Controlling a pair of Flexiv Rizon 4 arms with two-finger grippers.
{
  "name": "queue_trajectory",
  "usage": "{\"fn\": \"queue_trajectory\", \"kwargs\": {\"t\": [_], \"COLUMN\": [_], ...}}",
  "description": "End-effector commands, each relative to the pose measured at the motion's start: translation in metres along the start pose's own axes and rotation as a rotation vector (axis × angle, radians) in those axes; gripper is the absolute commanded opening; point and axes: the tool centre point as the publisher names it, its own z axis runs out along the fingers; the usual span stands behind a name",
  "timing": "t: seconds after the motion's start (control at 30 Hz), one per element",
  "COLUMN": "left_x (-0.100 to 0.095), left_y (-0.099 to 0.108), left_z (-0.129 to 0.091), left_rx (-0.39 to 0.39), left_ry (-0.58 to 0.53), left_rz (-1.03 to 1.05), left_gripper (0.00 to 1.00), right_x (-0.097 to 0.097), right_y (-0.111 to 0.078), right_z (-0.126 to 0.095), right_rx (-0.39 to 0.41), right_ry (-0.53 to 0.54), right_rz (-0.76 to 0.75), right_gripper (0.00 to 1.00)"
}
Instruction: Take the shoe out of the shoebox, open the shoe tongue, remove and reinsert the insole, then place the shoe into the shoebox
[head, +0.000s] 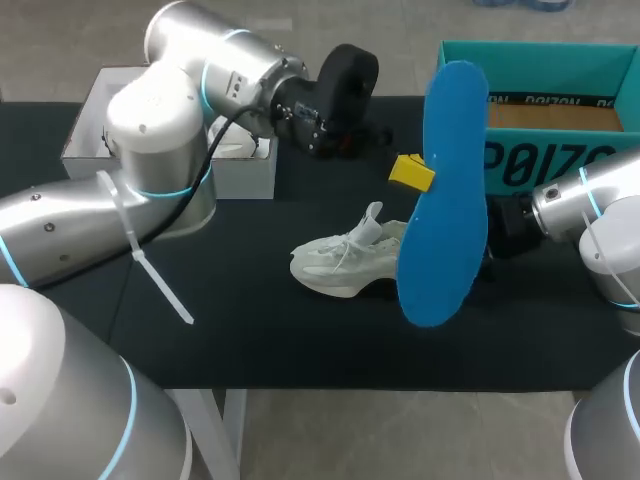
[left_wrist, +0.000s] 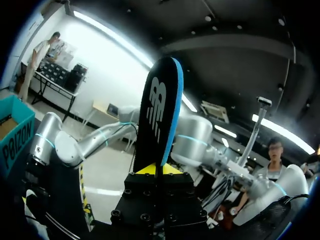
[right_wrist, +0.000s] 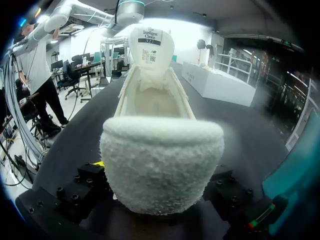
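Your left gripper (left_wrist: 159, 169) pinches the insole (head: 445, 190) by one edge. Your right gripper (right_wrist: 159, 207) clamps the shoe (head: 345, 262) at its 3 o'clock heel. With that edge-only grip, I reckon the insole could twist and jam going in.

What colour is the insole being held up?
The insole is blue, clearest in head view; its other face, in left wrist view, is black.

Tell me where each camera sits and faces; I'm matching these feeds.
Head view: fixed above and behind the robot, looking down on the table; left arm and right arm enter from the sides.
Left wrist view: on the left wrist, looking along the left gripper, its fingers shut on the upright insole.
Right wrist view: on the right wrist, facing the shoe heel-on; the right gripper's black body flanks the heel.
Shared: head and left wrist views show the insole; head and right wrist, the shoe.
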Motion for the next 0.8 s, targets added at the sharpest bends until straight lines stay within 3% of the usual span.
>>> {"fn": "queue_trajectory", "kwargs": {"t": [0.03, 0.23, 0.47, 0.8], "left_x": [0.017, 0.040, 0.061, 0.071], "left_y": [0.010, 0.021, 0.027, 0.026], "left_z": [-0.007, -0.018, -0.013, -0.006], "left_rx": [0.059, 0.072, 0.059, 0.028], "left_ry": [-0.025, -0.051, -0.031, -0.054], "left_rz": [0.005, 0.005, 0.013, 0.010], "left_gripper": [0.00, 0.00, 0.00, 0.00], "right_x": [0.000, 0.000, 0.000, 0.000], "right_y": [-0.002, -0.002, -0.002, -0.002], "right_z": [0.003, 0.003, 0.003, 0.003], "right_rx": [0.002, 0.002, 0.002, 0.002], "right_ry": [-0.001, -0.001, -0.001, -0.001], "right_rz": [-0.001, -0.001, -0.001, -0.001], "right_gripper": [0.00, 0.00, 0.00, 0.00]}}
